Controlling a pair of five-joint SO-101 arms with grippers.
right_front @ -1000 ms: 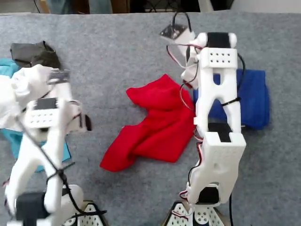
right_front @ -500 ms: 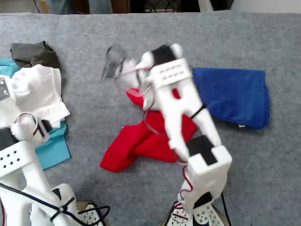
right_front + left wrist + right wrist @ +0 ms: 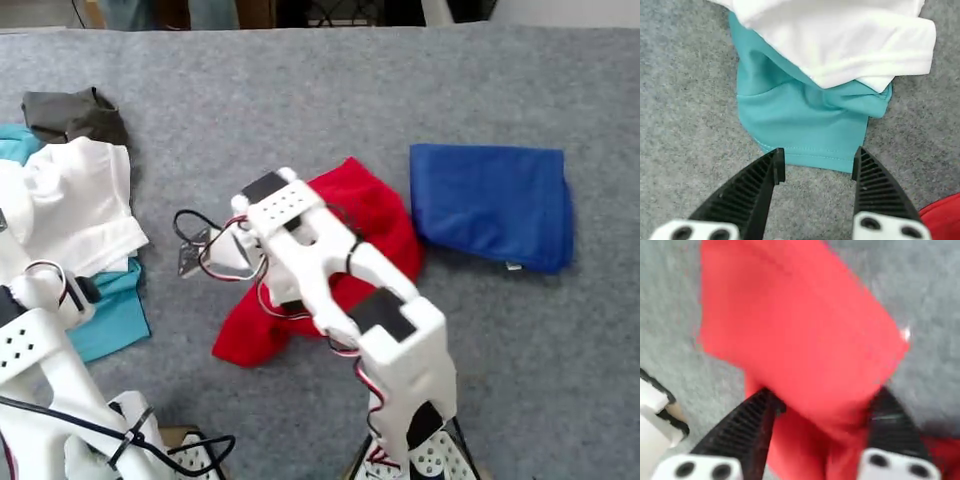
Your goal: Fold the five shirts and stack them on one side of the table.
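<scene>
Five on one desk (image 3: 500, 80): red shirt (image 3: 375, 215), blue shirt (image 3: 490, 205), white shirt (image 3: 80, 200), teal shirt (image 3: 110, 320), olive shirt (image 3: 70, 115). Two sets of jaws gape: left gripper (image 3: 818, 155), right gripper (image 3: 825, 392).

Crumpled red shirt (image 3: 378, 215), folded blue shirt (image 3: 490, 205), white shirt (image 3: 85, 200) on teal shirt (image 3: 110, 320), olive shirt (image 3: 75, 115)

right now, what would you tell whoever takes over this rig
Left gripper open, over the hem of the teal shirt.
Right gripper open, by the red shirt.
Blue shirt folded, on the right; red shirt crumpled in the middle; white shirt on the teal one at the left, dark shirt behind them.
Done: only the blue one looks folded.
Left: fold the other four, stack all five on one side.
</scene>
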